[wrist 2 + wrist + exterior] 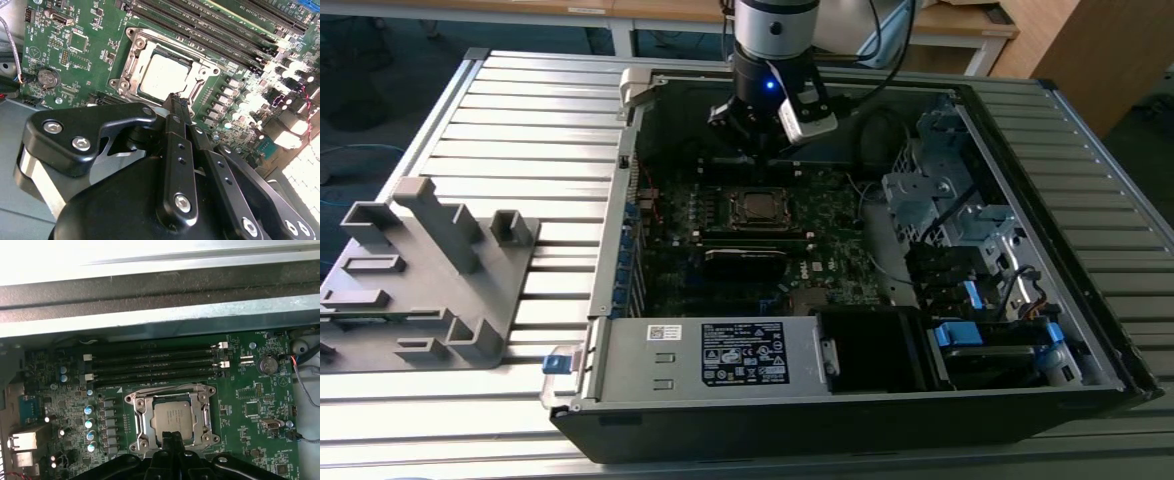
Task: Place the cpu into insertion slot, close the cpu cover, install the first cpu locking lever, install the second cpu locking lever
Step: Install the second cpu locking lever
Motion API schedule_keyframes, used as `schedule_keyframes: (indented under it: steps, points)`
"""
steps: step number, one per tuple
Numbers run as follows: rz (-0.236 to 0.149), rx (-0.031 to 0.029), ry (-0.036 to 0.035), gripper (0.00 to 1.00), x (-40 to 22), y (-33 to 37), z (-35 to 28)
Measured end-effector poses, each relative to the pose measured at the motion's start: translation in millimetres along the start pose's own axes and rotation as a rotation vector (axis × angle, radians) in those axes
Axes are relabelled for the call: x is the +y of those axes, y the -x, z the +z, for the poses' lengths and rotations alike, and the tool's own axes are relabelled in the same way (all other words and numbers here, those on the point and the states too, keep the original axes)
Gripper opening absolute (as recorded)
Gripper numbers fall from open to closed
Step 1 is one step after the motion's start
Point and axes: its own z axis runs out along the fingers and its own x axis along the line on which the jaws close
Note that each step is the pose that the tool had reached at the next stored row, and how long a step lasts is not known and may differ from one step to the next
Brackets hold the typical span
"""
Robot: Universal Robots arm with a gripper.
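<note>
CPU (172, 417) sits flat in the insertion slot (141, 412) on the green motherboard (250, 410) — I see its pale metal top squarely inside the socket in both wrist views. I make out the cpu cover (205, 412) as the silver frame lying down around the chip, its cut-out centre leaving the chip's top exposed. I cannot tell from here whether either locking lever is latched.

My gripper (173, 439) hangs just above the socket's near edge, its two black fingers (176, 112) pressed together with nothing between them — clenched on empty air. In the second wrist view the fingertips point at the edge of the frame beside the chip; whether they touch it I cannot tell.

Beyond the socket I see four long black memory slots (155, 367) running parallel to its far side, and a round coin cell (268, 364) near the board's corner. In the exterior view the arm (771, 60) reaches down into the open computer case (1107, 300), which lies on a slatted metal bench (520, 130), with a grey plastic fixture (427, 270) well apart toward the exterior view's left.
</note>
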Motion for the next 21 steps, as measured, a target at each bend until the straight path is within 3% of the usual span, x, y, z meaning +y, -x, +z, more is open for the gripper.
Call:
schedule_keyframes:
  steps: [21]
  points:
    - [0.000,0.0000,-0.0001,0.11,-7.7,0.8,0.0]
